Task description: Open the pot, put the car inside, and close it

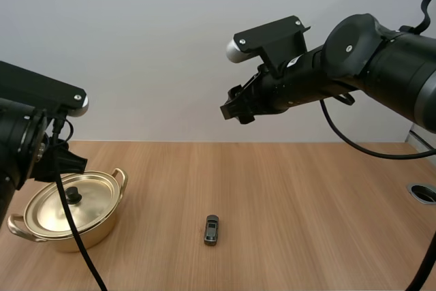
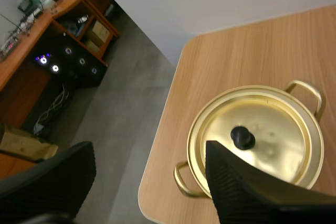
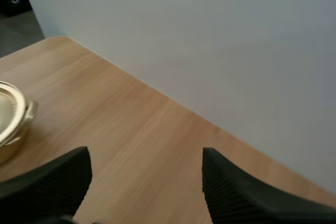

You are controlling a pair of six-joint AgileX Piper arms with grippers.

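Black ribbed fingers of my left gripper (image 2: 149, 150) stand spread and empty above the golden pot (image 2: 193, 135). Its lid (image 2: 273, 140) is on, and the black knob (image 2: 242, 137) sits just off one fingertip. I judge the lid thin metal, light, stiff and slick, so the knob is the place to pinch. My right gripper (image 3: 145, 156), also spread and empty, hangs high over the wooden table (image 1: 306, 189), well apart from the small toy car (image 1: 212, 230) lying to the right of the pot. The car is probably light and rigid, best pinched across its sides.
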